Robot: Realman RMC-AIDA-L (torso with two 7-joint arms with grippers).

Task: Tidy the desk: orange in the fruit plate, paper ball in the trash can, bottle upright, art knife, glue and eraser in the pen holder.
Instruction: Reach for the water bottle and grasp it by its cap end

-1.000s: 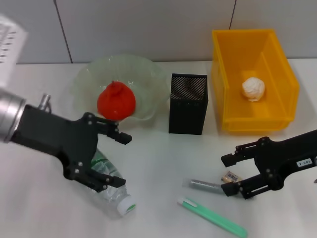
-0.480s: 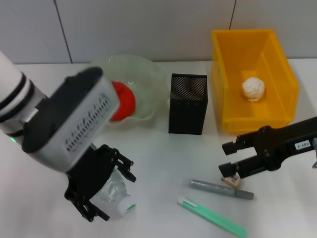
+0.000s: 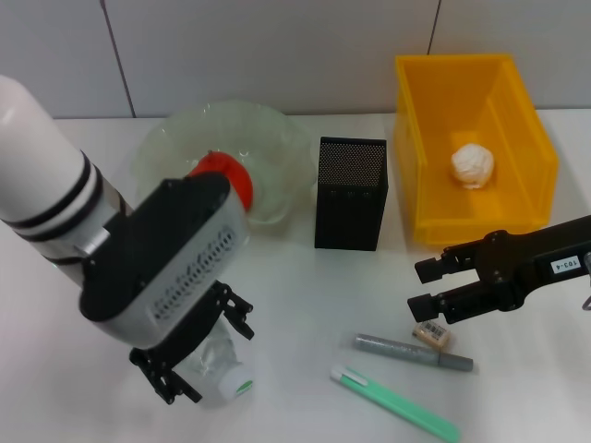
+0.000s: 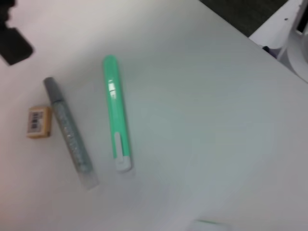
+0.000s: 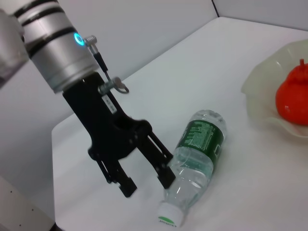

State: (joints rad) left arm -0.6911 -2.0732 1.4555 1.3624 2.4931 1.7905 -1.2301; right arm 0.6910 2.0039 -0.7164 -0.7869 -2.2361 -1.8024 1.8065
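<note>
The bottle (image 5: 198, 166) lies on its side, cap (image 3: 242, 386) toward the front edge. My left gripper (image 5: 147, 185) hangs open above its neck end, not touching it; I cannot tell whether it would straddle the bottle. In the head view the left arm hides most of the bottle (image 3: 214, 358). My right gripper (image 3: 427, 286) is open and holds nothing, just behind the eraser (image 3: 432, 333). The grey glue (image 3: 413, 352) and green art knife (image 3: 395, 403) lie beside it. The orange (image 3: 233, 177) sits in the fruit plate (image 3: 277, 129). The paper ball (image 3: 472, 165) is in the trash can (image 3: 416, 185).
The black mesh pen holder (image 3: 351, 194) stands between plate and bin. In the left wrist view the eraser (image 4: 38, 121), glue (image 4: 70, 137) and art knife (image 4: 115, 113) lie side by side on the white table, whose edge runs well away from them.
My left arm swung over and down toward the bottle, now covering most of it. My right gripper drew back from the eraser, which stays on the table.
</note>
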